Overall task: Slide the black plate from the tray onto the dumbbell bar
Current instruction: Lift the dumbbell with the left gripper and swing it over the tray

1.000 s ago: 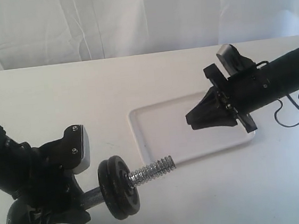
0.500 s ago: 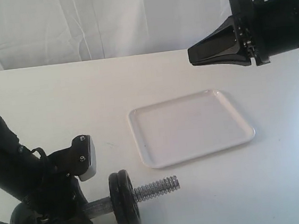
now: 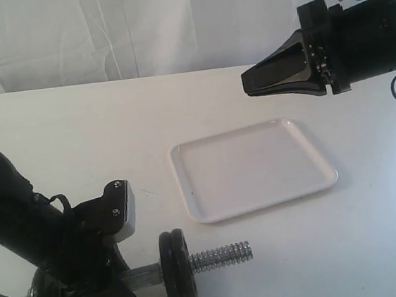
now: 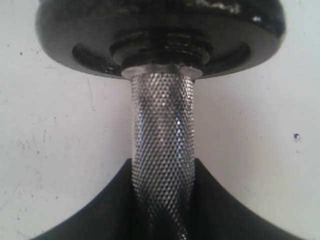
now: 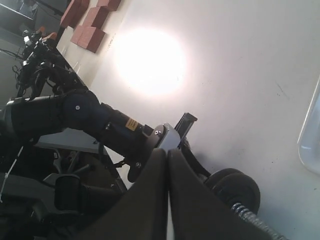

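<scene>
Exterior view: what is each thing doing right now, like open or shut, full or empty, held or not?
tray: flat on the table, nothing in it.
black plates: two side by side on the dumbbell bar, standing on edge.
dumbbell bar: level, gripped at its middle, one threaded end bare.
left gripper: jaws shut on the dumbbell bar.
right gripper: jaws shut, holding nothing, up in the air.
</scene>
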You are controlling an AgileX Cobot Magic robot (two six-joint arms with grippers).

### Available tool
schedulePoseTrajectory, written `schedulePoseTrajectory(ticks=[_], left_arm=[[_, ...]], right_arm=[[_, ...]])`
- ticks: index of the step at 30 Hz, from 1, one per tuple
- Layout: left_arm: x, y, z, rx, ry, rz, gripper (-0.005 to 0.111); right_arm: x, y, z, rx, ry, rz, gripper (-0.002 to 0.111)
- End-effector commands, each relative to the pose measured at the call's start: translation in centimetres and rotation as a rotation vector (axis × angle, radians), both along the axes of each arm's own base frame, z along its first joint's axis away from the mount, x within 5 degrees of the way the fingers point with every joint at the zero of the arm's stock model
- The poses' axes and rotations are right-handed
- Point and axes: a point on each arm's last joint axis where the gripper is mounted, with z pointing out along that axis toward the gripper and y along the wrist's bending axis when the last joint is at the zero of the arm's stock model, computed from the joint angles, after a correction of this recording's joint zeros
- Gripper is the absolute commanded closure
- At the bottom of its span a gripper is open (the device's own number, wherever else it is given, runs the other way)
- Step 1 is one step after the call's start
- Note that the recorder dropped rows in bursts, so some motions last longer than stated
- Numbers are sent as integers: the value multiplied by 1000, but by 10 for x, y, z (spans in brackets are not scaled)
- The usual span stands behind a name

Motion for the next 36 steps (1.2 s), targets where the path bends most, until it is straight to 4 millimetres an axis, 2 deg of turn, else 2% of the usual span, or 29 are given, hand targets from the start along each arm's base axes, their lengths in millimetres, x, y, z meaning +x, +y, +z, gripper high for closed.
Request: schedulePoseTrajectory(ticks=[1, 7, 13, 28, 36], left_arm=[[-1, -21, 27, -176, -13, 54, 107], [-4, -35, 31, -190, -79, 20, 107], [4, -58, 49, -234, -169, 12, 107], [23, -147, 47, -321, -195, -40, 107], [35, -187, 60, -426, -198, 24, 107]], right_arm=[[-2, 1, 3, 18, -14, 4, 108], [-2, 1, 3, 19, -8, 1, 108], [-2, 1, 3, 19, -8, 1, 108], [-2, 1, 3, 22, -2, -2, 108], [-2, 1, 3, 24, 8, -6, 108]])
